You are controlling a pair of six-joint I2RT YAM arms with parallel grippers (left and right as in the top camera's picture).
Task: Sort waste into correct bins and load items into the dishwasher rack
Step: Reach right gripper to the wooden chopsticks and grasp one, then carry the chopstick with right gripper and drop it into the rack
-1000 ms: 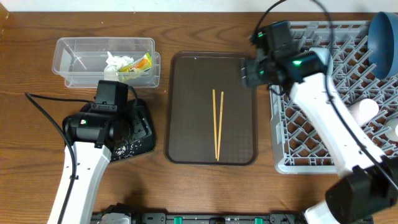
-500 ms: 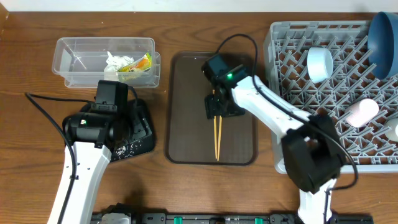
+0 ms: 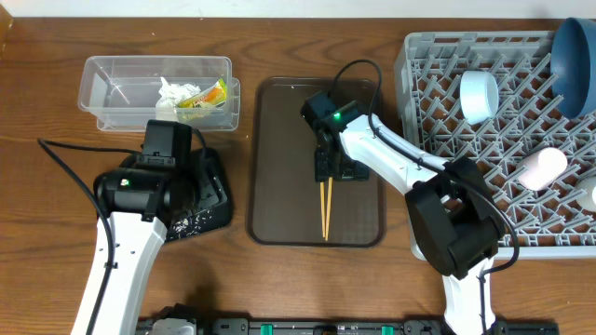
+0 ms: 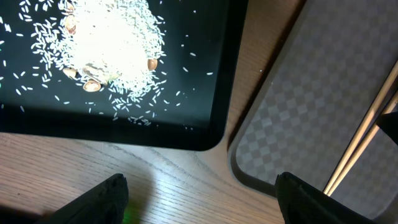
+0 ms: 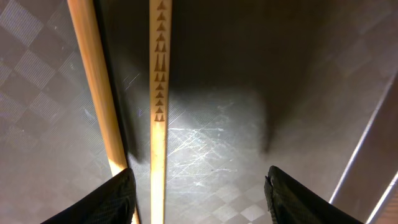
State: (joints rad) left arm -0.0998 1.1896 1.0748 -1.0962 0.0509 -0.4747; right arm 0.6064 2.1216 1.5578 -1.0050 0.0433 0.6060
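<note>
Right gripper is down on the brown tray, centre of the overhead frame, over the upper ends of the two chopsticks. Its jaws are apart with nothing pinched. In the wrist view both chopsticks run top to bottom in the left part of the frame. One passes just inside the finger at frame left, the other meets that finger's tip. The rest of the gap is bare tray. The chopsticks lie side by side, near parallel, with their lower ends toward the tray's bottom edge.

Left gripper is wide open and empty. It hovers over the strip of surface between the black tray and the brown tray. The black tray sits lower left in overhead, mostly hidden by the left arm. It holds a pile of rice with a few brown bits and scattered grains.

Clear tub is upper left, with the tissue and wrapper inside, toward its right end.

Rack is on the right side. The blue plate stands on edge at its upper right corner. The white bowl is on its side among the pegs, upper middle. The pink cup lies lower right of the bowl.
</note>
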